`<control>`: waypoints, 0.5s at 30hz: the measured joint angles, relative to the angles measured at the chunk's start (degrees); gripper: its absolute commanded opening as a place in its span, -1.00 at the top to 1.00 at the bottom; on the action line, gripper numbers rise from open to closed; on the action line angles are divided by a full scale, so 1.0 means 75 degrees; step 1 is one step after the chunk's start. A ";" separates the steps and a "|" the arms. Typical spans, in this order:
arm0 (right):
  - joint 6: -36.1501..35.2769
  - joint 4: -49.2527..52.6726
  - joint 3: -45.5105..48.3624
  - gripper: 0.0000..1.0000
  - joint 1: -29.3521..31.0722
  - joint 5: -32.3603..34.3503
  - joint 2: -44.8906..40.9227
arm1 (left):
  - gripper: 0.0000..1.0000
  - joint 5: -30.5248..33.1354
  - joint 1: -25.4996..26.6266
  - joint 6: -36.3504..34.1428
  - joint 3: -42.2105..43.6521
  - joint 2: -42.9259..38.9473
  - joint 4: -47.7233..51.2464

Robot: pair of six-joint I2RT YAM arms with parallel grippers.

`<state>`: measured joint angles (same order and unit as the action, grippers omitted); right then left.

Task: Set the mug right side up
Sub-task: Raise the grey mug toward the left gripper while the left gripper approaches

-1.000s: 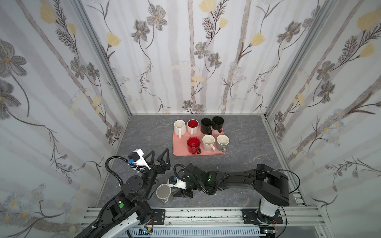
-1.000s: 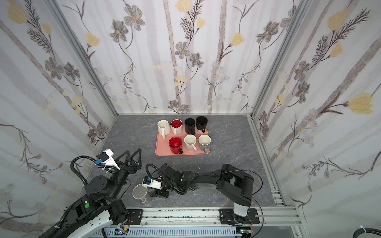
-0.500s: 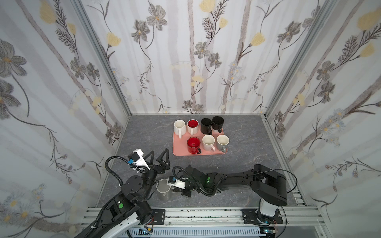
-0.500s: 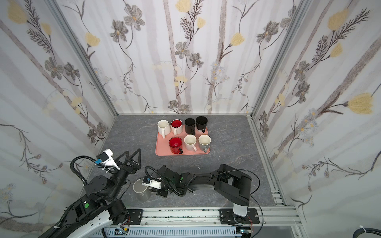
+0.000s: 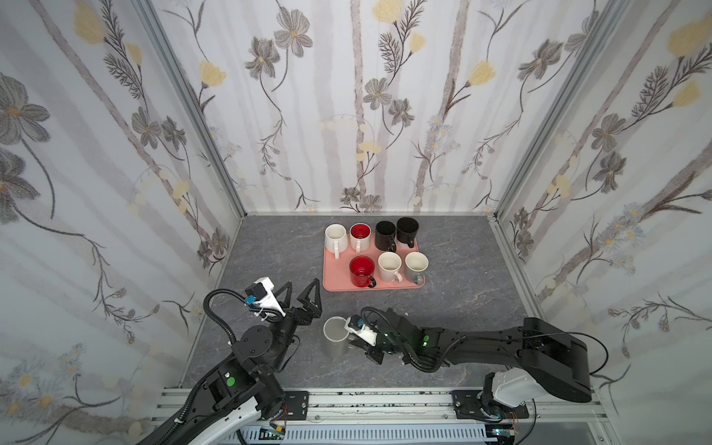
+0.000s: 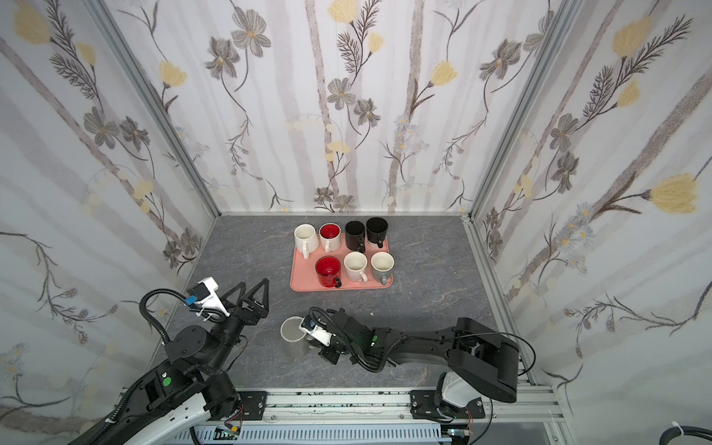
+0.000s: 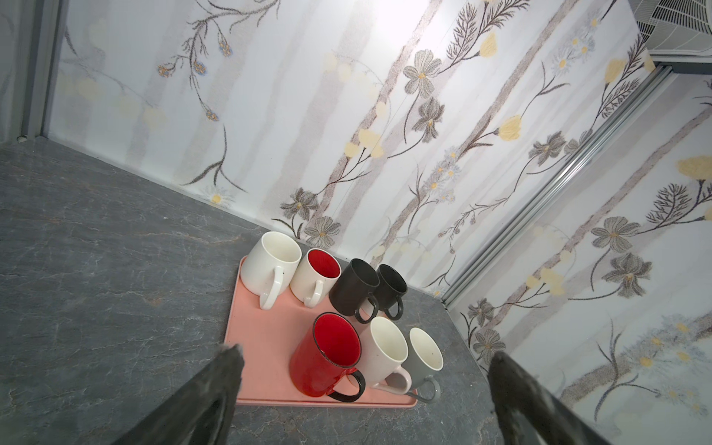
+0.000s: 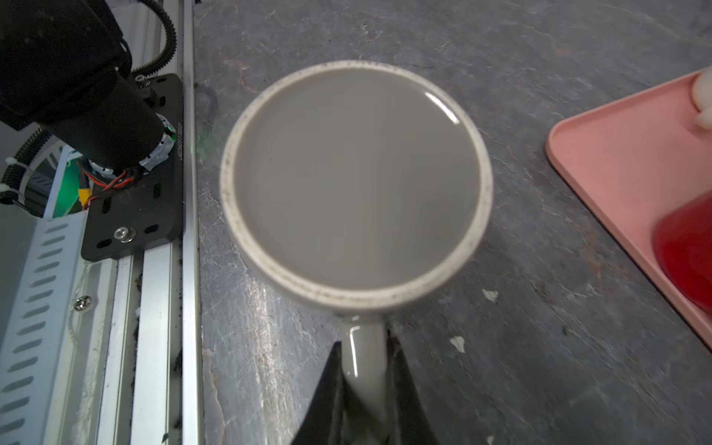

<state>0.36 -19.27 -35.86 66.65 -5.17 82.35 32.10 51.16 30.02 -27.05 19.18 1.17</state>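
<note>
**Operator:** State the layout, largest item first.

**Technician:** Grey table (image 5: 269, 246); pink tray (image 5: 334, 275) at far centre, carrying seven upright cups; the mug (image 5: 334, 339) is held apart from the tray at near centre, base up, mouth down, off the table.

**Operator:** Grippers?

**Technician:** Left gripper (image 5: 302, 285) hangs near the mug, to its left and slightly farther back; jaws wide apart, holding nothing. Right gripper (image 8: 366, 385) reaches in from the right; jaws clamped on the handle (image 8: 363, 339).

**Operator:** Hazards from here?

**Technician:** These are judgements, not observations.
1. Collision: a wide swing during the flip could carry the mug body into the left gripper, which is close by, or towards the near edge of the tray.
2. Rotation in the grip: the handle is narrow and glossy, and the body sits wholly to one side of the pinch; its weight may twist the mug between the fingers (image 8: 406, 381) now that it is lifted.
3. Slip: if the hold loosens in mid-turn, the mug drops onto a hard surface; it may chip or roll.
4. Low clearance: turning before lifting higher could scrape the rim along the table.
</note>
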 measured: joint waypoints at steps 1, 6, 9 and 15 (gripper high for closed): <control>0.0149 -0.0093 0.0175 1.00 -0.0125 0.0061 -0.0268 | -1.00 -0.0114 0.0000 0.0000 0.0009 0.0105 -0.0055; 0.0982 -0.0635 0.0857 1.00 -0.0895 0.0201 -0.1536 | -1.00 -0.0731 -0.0015 -0.0006 0.0026 0.0615 -0.0364; 0.1518 -0.1017 0.1072 1.00 -0.1425 0.0187 -0.2133 | -1.00 -0.1195 -0.0052 -0.0009 0.0026 0.0947 -0.0676; 0.2509 -0.1909 0.1151 1.00 -0.2375 -0.0003 -0.2751 | -1.00 -0.2396 -0.0248 -0.0003 0.0105 0.1510 -0.1431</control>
<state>19.18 -33.58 -27.22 48.84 -5.19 61.71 14.13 49.30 30.00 -26.26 30.50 -9.56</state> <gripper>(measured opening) 0.112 0.994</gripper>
